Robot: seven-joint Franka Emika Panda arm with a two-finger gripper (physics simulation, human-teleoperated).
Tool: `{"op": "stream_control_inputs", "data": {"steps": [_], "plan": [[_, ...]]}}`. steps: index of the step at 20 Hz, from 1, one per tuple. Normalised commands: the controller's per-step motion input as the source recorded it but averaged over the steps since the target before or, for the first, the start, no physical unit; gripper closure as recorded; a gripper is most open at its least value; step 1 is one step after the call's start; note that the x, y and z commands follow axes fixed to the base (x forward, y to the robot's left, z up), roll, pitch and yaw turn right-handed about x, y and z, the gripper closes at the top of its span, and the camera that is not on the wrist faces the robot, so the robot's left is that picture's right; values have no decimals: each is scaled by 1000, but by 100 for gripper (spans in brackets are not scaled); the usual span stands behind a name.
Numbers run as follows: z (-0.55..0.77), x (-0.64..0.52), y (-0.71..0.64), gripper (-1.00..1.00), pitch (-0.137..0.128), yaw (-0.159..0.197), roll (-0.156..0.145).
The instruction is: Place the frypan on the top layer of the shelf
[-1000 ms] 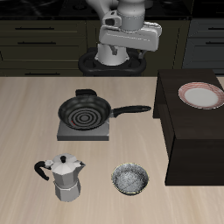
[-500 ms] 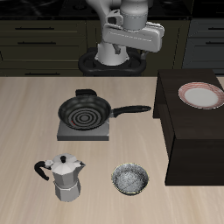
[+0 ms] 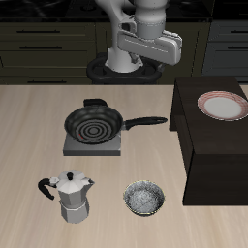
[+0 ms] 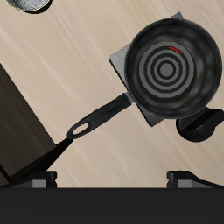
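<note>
The frypan (image 3: 94, 124) is round and black with a ringed bottom. It sits on a flat grey square burner plate (image 3: 92, 143), its long handle (image 3: 143, 123) pointing toward the shelf. The shelf (image 3: 213, 145) is a dark boxy unit with a flat top, beside the pan. My gripper (image 3: 145, 66) hangs high above the table, behind the pan, touching nothing. The wrist view shows the frypan (image 4: 171, 72) and its handle (image 4: 98, 117) from above, with a shelf corner (image 4: 22, 131). My fingertips (image 4: 192, 177) stand apart, with nothing between them.
A pink-rimmed white plate (image 3: 221, 105) lies on the shelf top. A silver moka pot (image 3: 71, 197) and a small speckled grey bowl (image 3: 143, 199) stand near the table's front edge. The bowl also shows in the wrist view (image 4: 31, 4).
The gripper and wrist have shifted slightly toward the shelf side and tilted. The frypan and the other objects have not moved.
</note>
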Motion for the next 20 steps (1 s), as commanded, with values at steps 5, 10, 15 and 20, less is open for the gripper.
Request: {"op": "stream_control_inputs", "data": {"steps": [5,10,15,20], "plan": [[72,6,197,-100,-29,-105,36],[-19,95,111,-100,-3,-187,55],[51,58,-2,-100,-45,-177,17],[-52,69,57,-100,-27,-116,44]]}}
